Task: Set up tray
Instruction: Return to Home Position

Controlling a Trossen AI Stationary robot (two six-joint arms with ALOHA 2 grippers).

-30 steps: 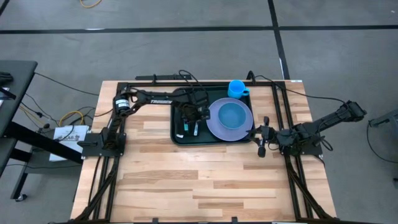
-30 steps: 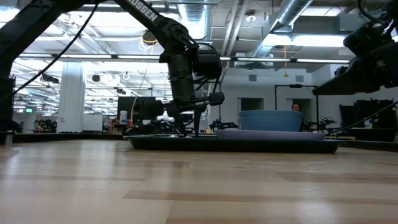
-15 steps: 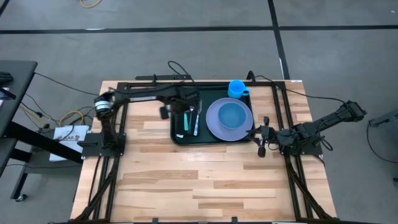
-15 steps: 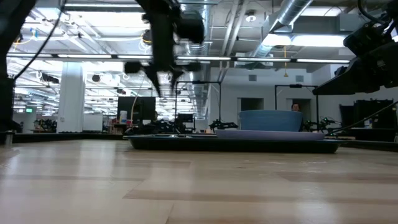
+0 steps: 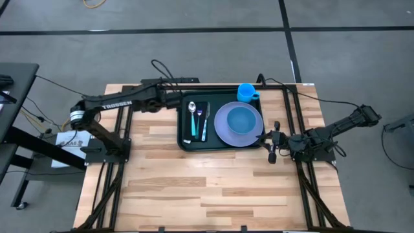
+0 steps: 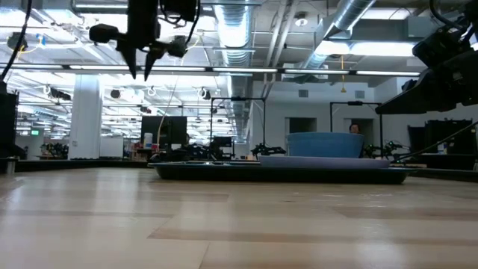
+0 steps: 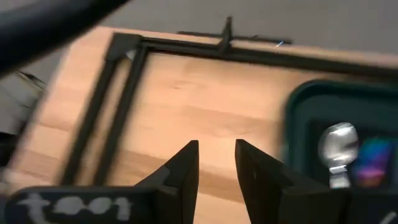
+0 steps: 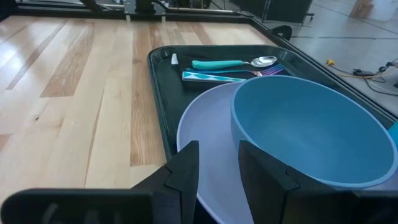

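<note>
1. Looking straight down: one tray (image 5: 220,146) lies toward 12 o'clock on the wooden table (image 5: 194,188). It is dark green and rectangular, with rounded corners and a raised rim.
   - It holds one lavender plate (image 5: 223,134) on its 3 o'clock side, with one blue bowl (image 5: 242,120) on that plate.
   - Three pieces of cutlery (image 5: 199,122) lie side by side on its 9 o'clock side.
   - One blue cup (image 5: 246,92) stands at the plate's 12 o'clock, by the tray's far rim; whether it is inside the rim I cannot tell.
   - The left gripper (image 5: 174,101) is at the tray's 10 o'clock, over bare wood.
   - The right gripper (image 5: 272,141) sits at the tray's 3 o'clock, just beside the rim.
2. Level across the table: the tray (image 6: 224,173) shows as a thin dark slab, and the plate (image 6: 373,161) and bowl (image 6: 321,144) rise above its rim. The left gripper (image 6: 142,67) hangs high, tips down, at 10 o'clock from the tray.
3. Left wrist: the left gripper (image 7: 216,146) has its fingers (image 7: 183,171) a narrow gap apart with nothing between them. Bare wood lies beyond, with the tray's corner (image 7: 298,106) and one spoon (image 7: 337,142) off to the side.
4. Right wrist: the right gripper (image 8: 217,146) also shows a narrow, empty gap, facing the plate (image 8: 205,130), the bowl (image 8: 305,124) and the cutlery (image 8: 217,75).
</note>
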